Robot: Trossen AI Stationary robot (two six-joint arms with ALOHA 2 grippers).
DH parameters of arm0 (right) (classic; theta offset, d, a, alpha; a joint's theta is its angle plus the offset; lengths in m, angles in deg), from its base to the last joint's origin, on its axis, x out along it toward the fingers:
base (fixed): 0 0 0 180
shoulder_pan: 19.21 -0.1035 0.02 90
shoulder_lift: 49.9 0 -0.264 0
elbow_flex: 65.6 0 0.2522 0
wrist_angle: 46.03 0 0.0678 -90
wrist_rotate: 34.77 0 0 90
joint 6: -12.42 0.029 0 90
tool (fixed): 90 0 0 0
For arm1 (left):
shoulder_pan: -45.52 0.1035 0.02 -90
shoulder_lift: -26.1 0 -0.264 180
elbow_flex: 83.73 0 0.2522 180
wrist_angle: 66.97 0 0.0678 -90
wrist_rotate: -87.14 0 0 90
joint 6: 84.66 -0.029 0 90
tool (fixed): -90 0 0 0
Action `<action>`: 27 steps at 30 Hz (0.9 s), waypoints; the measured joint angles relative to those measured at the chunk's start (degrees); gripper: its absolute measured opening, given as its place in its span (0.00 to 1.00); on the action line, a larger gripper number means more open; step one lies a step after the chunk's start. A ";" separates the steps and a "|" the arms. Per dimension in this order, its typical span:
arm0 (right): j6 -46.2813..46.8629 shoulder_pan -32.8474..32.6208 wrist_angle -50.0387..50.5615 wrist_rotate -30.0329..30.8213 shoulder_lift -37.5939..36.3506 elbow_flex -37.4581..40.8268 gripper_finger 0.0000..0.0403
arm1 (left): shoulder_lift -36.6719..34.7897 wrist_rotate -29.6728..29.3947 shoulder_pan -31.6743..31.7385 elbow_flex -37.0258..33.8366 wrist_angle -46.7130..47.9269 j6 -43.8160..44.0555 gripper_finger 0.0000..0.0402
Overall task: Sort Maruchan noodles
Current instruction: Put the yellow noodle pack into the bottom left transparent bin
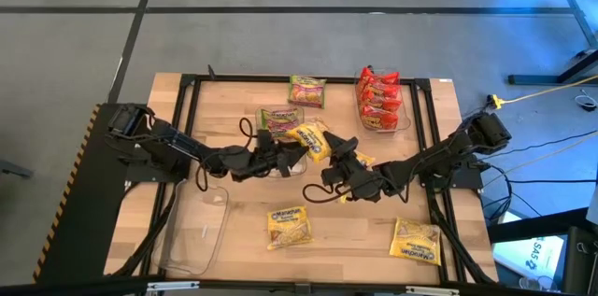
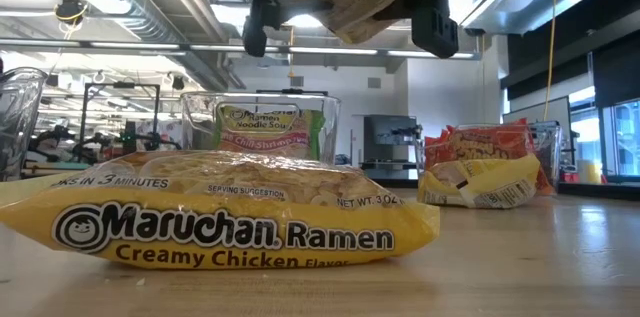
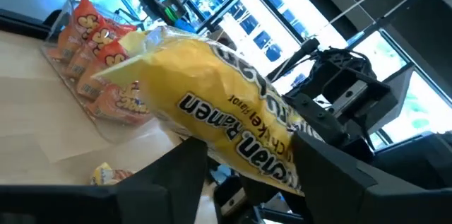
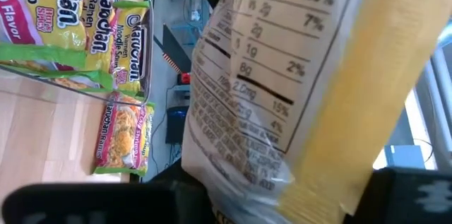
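One yellow Maruchan noodles packet (image 1: 313, 137) hangs in the air above the middle of the table, between my two grippers. My right gripper (image 1: 338, 161) reaches in level from the right and is shut on it. My left gripper (image 1: 291, 151) reaches in from the left. In its wrist view its open fingers (image 3: 176, 174) stand on either side of the packet (image 3: 212, 90). Two more yellow packets (image 1: 288, 226) (image 1: 416, 240) lie flat near the front edge. Green packets (image 1: 280, 119) sit in a clear bin, and one green packet (image 1: 306, 91) lies beyond it. My right gripper pinches the yellow packet between its two fingers at one crimped end (image 4: 247, 181), with the printed nutrition side toward the wrist camera. The fingers come in level from the table's right. The packet is lifted clear of the table and sticks out toward my left gripper.
A clear bin of red packets (image 1: 380, 100) stands at the far right. An empty clear bin (image 1: 201, 226) stands at the near left. A black frame (image 1: 187, 86) runs round the wooden tabletop. The nearest yellow packet (image 2: 220, 212) fills much of the low view.
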 joint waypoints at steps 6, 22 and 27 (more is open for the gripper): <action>0.18 0.00 -0.04 0.08 0.00 0.03 0.29 | 0.00 0.38 0.15 0.00 -0.11 -1.29 0.33; 1.53 -0.13 -0.11 4.90 0.01 0.07 0.65 | -0.02 3.04 0.12 0.00 -8.42 -11.03 0.02; 1.60 -0.36 0.27 6.23 -0.14 0.07 0.64 | -3.12 3.24 0.10 0.00 -9.42 -16.30 0.01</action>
